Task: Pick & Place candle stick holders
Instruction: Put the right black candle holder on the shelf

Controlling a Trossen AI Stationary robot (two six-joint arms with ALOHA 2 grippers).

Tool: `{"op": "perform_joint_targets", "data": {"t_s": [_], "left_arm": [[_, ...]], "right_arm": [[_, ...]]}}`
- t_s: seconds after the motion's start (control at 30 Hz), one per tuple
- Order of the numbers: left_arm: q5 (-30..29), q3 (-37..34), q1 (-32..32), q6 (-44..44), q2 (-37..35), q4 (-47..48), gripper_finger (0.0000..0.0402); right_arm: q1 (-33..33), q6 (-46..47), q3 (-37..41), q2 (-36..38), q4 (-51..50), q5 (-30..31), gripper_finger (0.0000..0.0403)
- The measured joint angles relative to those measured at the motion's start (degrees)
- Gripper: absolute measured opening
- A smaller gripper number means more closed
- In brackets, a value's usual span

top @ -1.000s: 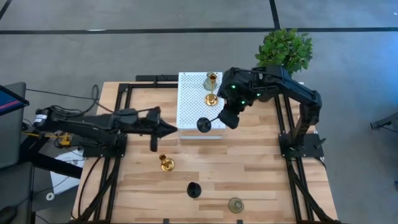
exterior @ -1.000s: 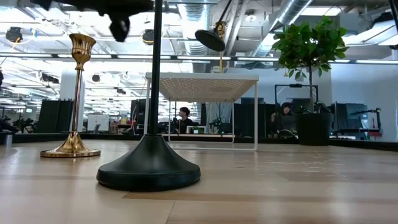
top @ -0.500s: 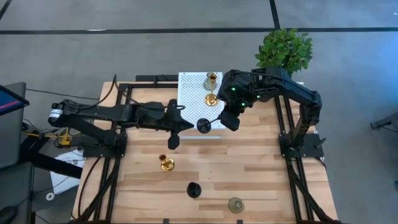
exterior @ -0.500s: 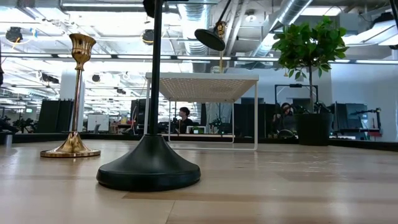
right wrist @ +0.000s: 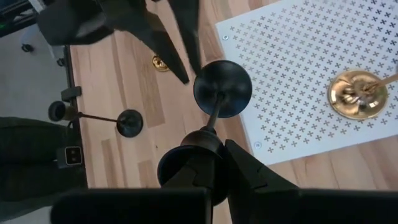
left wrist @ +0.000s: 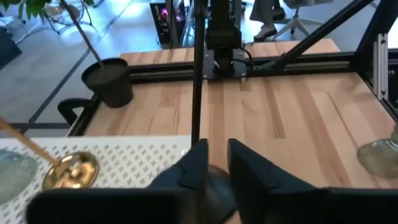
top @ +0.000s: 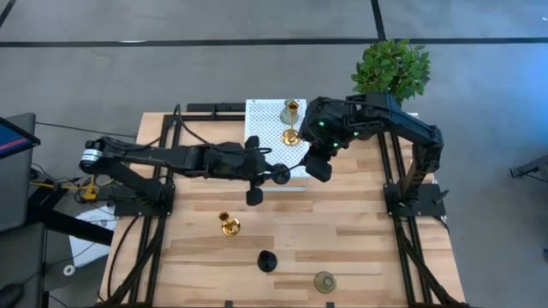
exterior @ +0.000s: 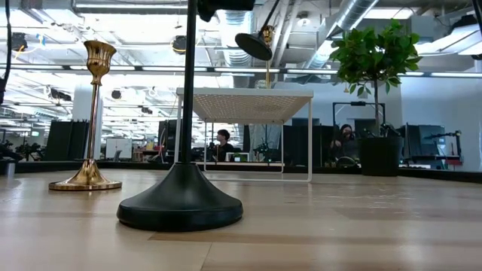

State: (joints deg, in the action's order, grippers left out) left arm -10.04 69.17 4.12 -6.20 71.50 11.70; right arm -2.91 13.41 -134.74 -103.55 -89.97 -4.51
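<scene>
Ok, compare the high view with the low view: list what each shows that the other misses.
Only the high view: the dull grey-green round-based candlestick holder near the table's edge, and the right tool gripping a black metal candlestick holder. Only the low view: people in the room behind. Both: that held holder, the shiny gold candlestick holder on the wood, the white perforated shelf and the leafy potted plant.

We record bright, even overhead light with soft shadows; ceiling lights [exterior: 151,69] glare in the low view, and near fingers [left wrist: 193,171] blur.
</scene>
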Motion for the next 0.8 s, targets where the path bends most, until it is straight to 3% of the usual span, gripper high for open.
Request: {"op": "perform_joint_targets", "data": {"t_s": [0.23,0.4,0.6,0.8], "left_arm": [[0.0,0.05,-0.04,-0.04,0.93,-7.05,0.0144],[0.42,0.07,-0.04,-0.02,2.62,-8.53,0.0175],[0.28,0.04,-0.04,0.12,5.44,-8.93,0.0167],[-2.78,0.04,-0.04,0.66,5.42,-9.59,0.0128]], "right_arm": [[0.67,-0.51,0.0,0.0,0.72,-0.08,0.0005],[0.69,-1.81,0.0,-0.07,2.9,-0.11,0.0005],[0.71,-1.82,0.02,-0.07,3.16,-0.11,0.0005],[0.71,-1.82,0.02,-0.07,3.26,-0.07,0.0005]]}}
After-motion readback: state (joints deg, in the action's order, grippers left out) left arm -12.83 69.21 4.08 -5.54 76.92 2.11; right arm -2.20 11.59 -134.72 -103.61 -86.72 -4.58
